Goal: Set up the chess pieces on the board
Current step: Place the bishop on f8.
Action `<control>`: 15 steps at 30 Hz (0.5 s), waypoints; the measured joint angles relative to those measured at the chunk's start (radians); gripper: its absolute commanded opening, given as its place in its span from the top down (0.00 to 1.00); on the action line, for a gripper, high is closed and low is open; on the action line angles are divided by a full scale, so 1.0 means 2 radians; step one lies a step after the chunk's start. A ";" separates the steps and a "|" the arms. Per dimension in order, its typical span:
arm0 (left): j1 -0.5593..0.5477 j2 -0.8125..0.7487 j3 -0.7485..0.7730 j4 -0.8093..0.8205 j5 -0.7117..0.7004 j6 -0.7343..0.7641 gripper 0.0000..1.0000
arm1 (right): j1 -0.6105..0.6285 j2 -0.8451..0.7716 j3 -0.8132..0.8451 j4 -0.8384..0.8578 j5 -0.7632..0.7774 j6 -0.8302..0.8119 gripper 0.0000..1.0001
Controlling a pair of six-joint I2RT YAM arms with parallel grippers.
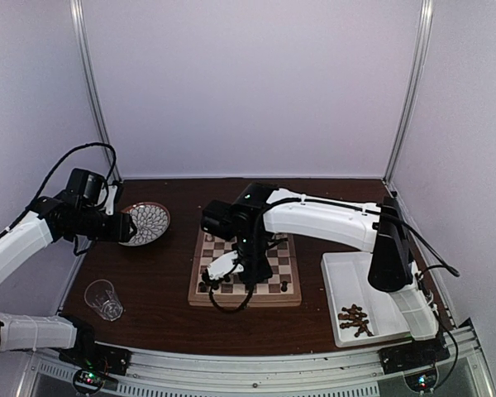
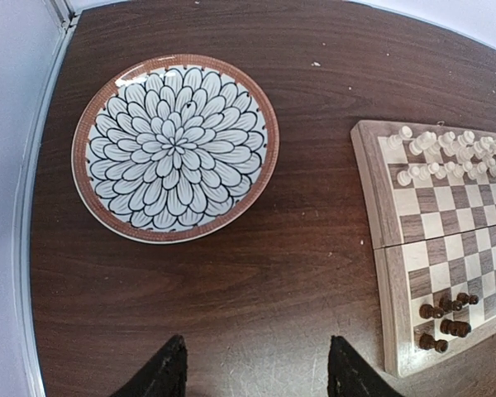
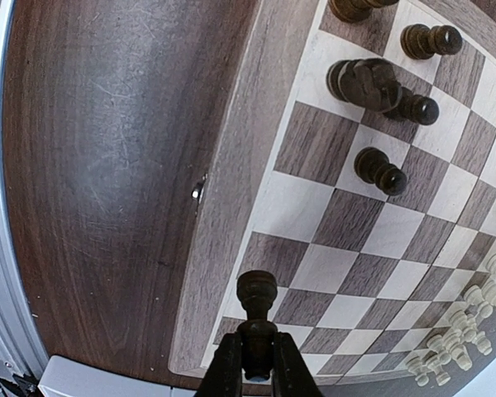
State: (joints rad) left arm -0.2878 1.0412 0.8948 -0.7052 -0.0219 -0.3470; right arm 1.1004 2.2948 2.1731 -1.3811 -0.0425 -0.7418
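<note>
I find the right gripper (image 3: 256, 351) closed nearly all the way, its jaws pinching a dark brown chessman (image 3: 257, 291) upright by the upper part. It hangs over the edge squares of the chessboard (image 3: 310, 141), just inside the pale border. The board lies mid-table. Cream-white pieces (image 2: 446, 157) fill two rows at one end; a few dark pieces (image 2: 446, 316) stand at the opposite end. More loose dark chessmen (image 1: 355, 319) lie in the white tray (image 1: 347, 277) beside the board. The left gripper (image 2: 256, 356) stands well open and holds nothing, above bare table (image 2: 256, 273) near the patterned plate (image 2: 175, 147).
</note>
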 measured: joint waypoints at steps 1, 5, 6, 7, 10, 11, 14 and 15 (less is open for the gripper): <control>0.000 0.000 0.000 0.000 0.000 0.000 0.42 | 0.000 0.000 0.000 -0.001 0.000 -0.002 0.95; 0.001 0.000 0.000 0.000 0.000 0.000 0.42 | 0.000 0.001 0.000 -0.004 0.005 -0.008 0.96; 0.001 0.000 0.000 0.000 0.000 0.000 0.42 | 0.000 0.001 0.000 -0.006 0.006 -0.008 0.96; 0.001 0.000 0.000 0.000 0.001 0.000 0.42 | 0.000 0.002 0.000 -0.007 0.006 -0.008 0.96; 0.001 0.000 0.000 0.000 0.001 0.000 0.42 | 0.000 0.008 0.000 -0.009 0.008 -0.008 0.96; 0.001 0.000 0.000 0.000 0.002 0.000 0.42 | 0.000 0.011 0.000 -0.009 0.008 -0.008 0.96; 0.001 0.000 0.000 0.000 0.002 0.000 0.42 | 0.000 0.017 0.000 -0.009 0.008 -0.009 0.95; 0.001 0.000 0.000 0.000 0.002 0.000 0.42 | 0.000 0.019 0.000 -0.009 0.008 -0.009 0.95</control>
State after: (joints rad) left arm -0.2867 1.0405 0.8948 -0.7052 -0.0177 -0.3462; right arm 1.1004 2.3333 2.1731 -1.3994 -0.0265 -0.7601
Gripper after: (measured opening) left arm 0.579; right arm 0.120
